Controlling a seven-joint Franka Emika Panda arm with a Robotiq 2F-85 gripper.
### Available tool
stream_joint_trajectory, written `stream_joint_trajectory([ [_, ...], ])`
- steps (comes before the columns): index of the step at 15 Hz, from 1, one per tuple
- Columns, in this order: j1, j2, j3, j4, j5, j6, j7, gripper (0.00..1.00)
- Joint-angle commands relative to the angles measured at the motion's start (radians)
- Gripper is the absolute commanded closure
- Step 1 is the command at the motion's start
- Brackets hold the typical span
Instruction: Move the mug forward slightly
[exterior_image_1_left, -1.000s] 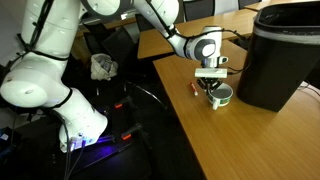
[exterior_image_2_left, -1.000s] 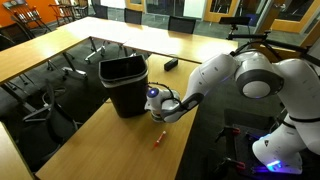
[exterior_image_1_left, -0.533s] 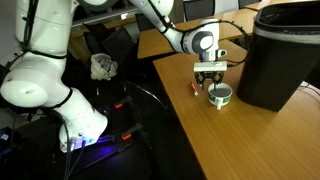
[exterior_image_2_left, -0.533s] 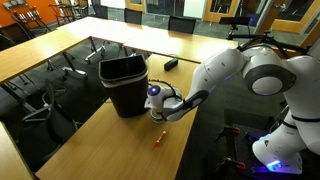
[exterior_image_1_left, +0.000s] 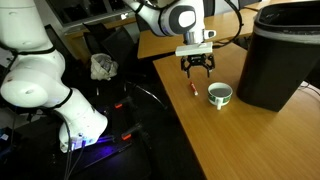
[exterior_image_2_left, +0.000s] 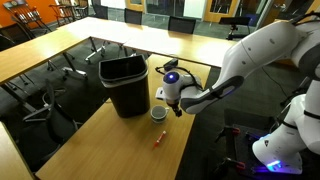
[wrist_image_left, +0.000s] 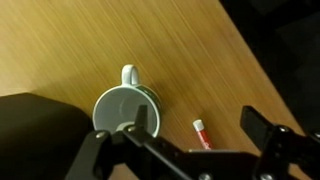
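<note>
White mug (exterior_image_1_left: 220, 95), black bin (exterior_image_1_left: 285, 55)

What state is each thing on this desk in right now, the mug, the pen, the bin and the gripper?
mug: upright on the table, close beside the bin, not gripped.
pen: lying flat on the table, near the mug but apart from it.
black bin: upright, open at the top.
gripper: open, holding nothing, in the air above the table.

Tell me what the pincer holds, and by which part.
Nothing. The pincer hangs open in the air, clear of the mug, which stands free on the table.
</note>
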Motion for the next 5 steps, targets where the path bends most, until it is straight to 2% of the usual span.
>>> stream_joint_trajectory([
  [1, 0.007, -0.131, 0.001, -0.119, 0.038, -0.007, 0.002, 0.00],
  [4, 0.028, -0.197, -0.006, -0.183, 0.018, -0.002, 0.015, 0.00],
  [5, 0.038, -0.206, -0.008, -0.186, 0.014, -0.038, 0.036, 0.00],
])
